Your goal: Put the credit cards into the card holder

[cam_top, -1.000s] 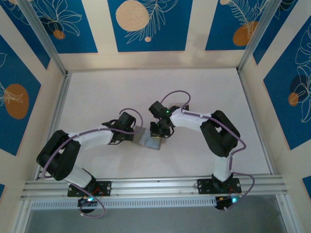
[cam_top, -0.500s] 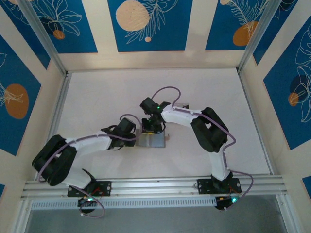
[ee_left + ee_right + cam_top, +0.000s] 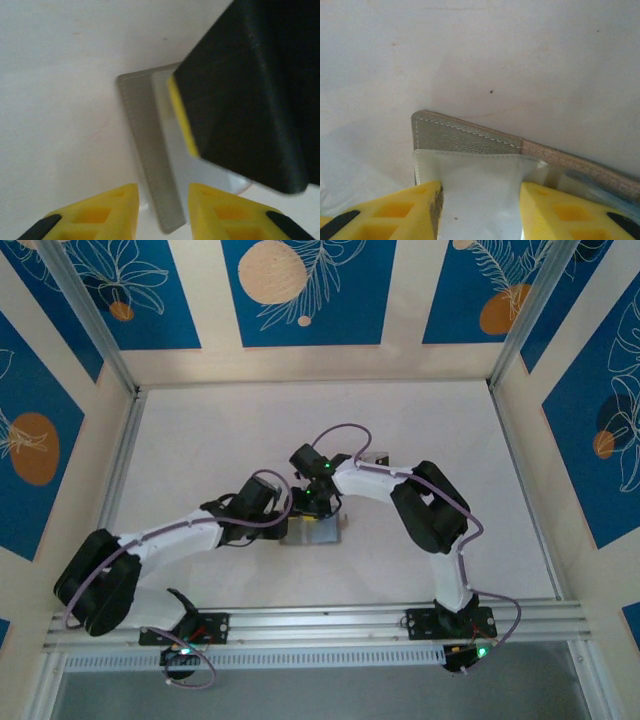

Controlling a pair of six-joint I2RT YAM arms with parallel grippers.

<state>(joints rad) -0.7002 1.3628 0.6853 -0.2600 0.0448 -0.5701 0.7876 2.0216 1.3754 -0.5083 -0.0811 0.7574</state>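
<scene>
Left gripper (image 3: pixel 162 214): yellow fingers parted, straddling one edge of the single card holder (image 3: pixel 142 130), which lies at the middle of the table (image 3: pixel 200 440). Holder is flat, grey, grainy, white-stitched. Right gripper (image 3: pixel 480 210): fingers parted over its pale glossy inside, pinching nothing.

Two white-and-black arms (image 3: pixel 180 530), lilac cables (image 3: pixel 340 426), yellow fingertips (image 3: pixel 100 212), seemingly small green lights (image 3: pixel 326 466).

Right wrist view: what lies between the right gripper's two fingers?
The pale inner panel of the card holder lies flat between the parted fingers of the right gripper in the right wrist view, with the holder's grey stitched edge just beyond the tips.
</scene>
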